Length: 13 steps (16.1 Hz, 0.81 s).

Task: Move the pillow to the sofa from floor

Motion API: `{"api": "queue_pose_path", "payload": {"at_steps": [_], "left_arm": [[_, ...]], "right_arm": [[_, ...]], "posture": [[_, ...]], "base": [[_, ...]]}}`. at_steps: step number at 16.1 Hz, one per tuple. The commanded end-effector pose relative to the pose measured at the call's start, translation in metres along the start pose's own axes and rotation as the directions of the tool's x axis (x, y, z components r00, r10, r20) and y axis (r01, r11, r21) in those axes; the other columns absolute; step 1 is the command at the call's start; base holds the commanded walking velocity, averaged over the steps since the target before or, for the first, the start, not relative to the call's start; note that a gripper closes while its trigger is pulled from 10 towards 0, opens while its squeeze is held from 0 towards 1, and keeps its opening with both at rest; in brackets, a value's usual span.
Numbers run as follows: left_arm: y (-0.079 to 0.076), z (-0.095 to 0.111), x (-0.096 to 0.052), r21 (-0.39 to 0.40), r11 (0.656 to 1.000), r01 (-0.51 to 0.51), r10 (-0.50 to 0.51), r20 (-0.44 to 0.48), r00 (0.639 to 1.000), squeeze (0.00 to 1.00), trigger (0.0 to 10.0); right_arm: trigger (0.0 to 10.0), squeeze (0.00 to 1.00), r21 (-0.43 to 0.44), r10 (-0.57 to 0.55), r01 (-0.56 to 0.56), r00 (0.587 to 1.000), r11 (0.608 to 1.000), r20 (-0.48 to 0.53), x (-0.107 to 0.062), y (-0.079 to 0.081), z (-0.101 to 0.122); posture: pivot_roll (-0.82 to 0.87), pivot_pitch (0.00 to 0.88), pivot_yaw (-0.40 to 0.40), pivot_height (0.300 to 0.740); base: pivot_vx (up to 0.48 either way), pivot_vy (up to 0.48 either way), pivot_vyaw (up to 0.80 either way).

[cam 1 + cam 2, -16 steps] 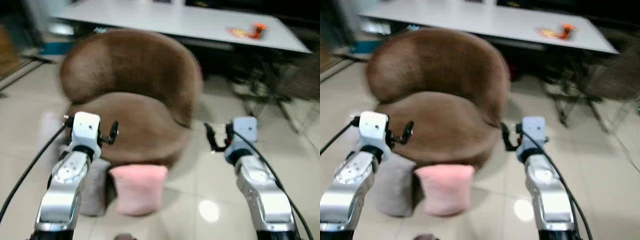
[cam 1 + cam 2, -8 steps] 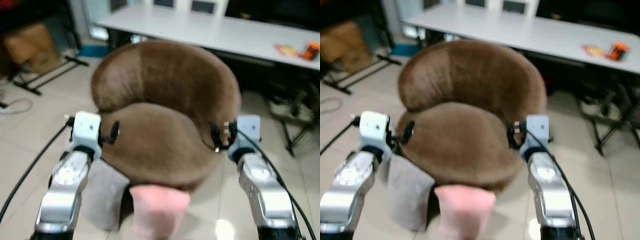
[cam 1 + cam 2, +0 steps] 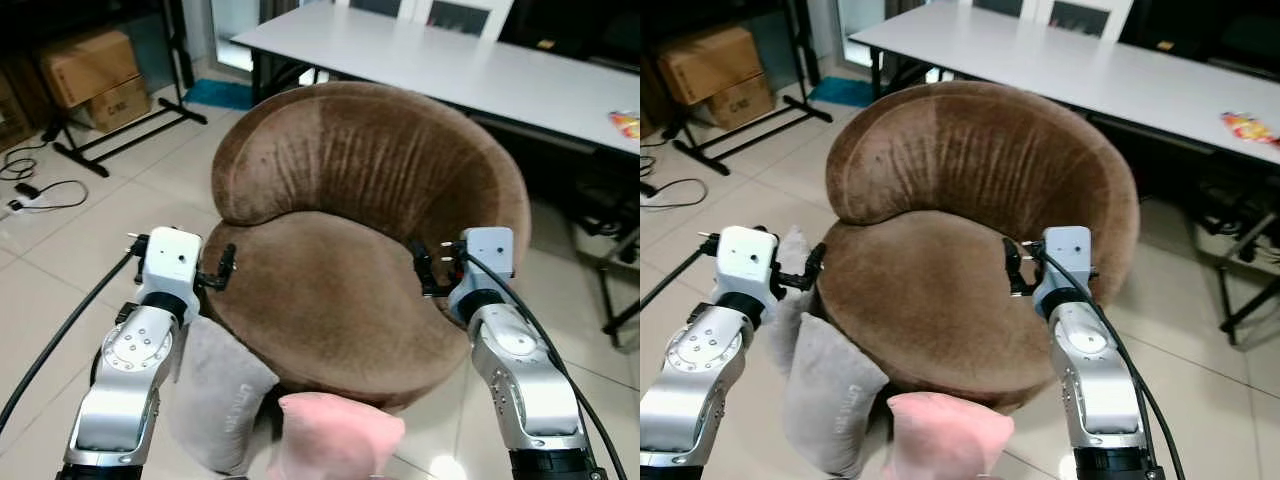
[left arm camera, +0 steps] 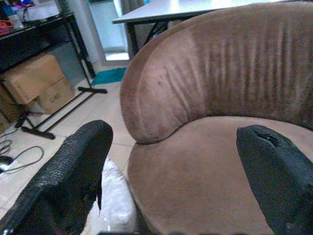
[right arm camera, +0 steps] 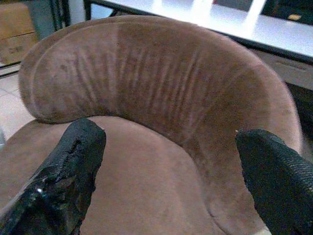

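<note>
Sofa: round brown velvet tub sofa, seat bare.
Table: long white table behind sofa.
Pillows: grey pillow and pink pillow on floor, touching sofa's front base.
Left gripper: fingers spread wide, holding nothing, at seat's left edge.
Right gripper: spread wide, holding nothing, over seat's right side.

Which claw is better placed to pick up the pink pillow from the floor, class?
Probably the left claw: open, on the grey pillow's side. The pink pillow lies about midway between the claws, beside the grey pillow. The right claw is over the sofa.
</note>
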<state>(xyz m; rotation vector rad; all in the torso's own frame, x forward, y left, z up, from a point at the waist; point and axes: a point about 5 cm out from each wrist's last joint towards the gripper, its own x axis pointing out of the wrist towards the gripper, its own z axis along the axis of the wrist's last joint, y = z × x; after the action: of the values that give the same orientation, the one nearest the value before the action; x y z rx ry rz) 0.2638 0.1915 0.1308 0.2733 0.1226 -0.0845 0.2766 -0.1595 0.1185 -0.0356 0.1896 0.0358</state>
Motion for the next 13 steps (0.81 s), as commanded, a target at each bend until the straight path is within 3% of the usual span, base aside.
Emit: {"api": "queue_pose_path", "payload": {"at_steps": [1,13], "left_arm": [[-0.003,-0.0004,-0.0006,-0.007,1.0,0.017,-0.017,-0.008,1.0,0.07,10.0],[-0.0053,-0.0057,-0.0034,-0.012,1.0,0.005,-0.005,-0.017,1.0,0.07,10.0]], "right_arm": [[10.0,0.0,-0.005,-0.007,0.007,1.0,1.0,0.003,-0.0016,-0.0023,0.0],[10.0,0.0,-0.03,0.012,-0.012,1.0,0.999,0.01,-0.003,-0.0019,-0.0012]], "posture": [[-0.12,0.0,-0.074,0.685],[-0.11,0.0,-0.089,0.575]], "base": [[0.0,0.0,0.0],[0.0,0.0,0.0]]}}
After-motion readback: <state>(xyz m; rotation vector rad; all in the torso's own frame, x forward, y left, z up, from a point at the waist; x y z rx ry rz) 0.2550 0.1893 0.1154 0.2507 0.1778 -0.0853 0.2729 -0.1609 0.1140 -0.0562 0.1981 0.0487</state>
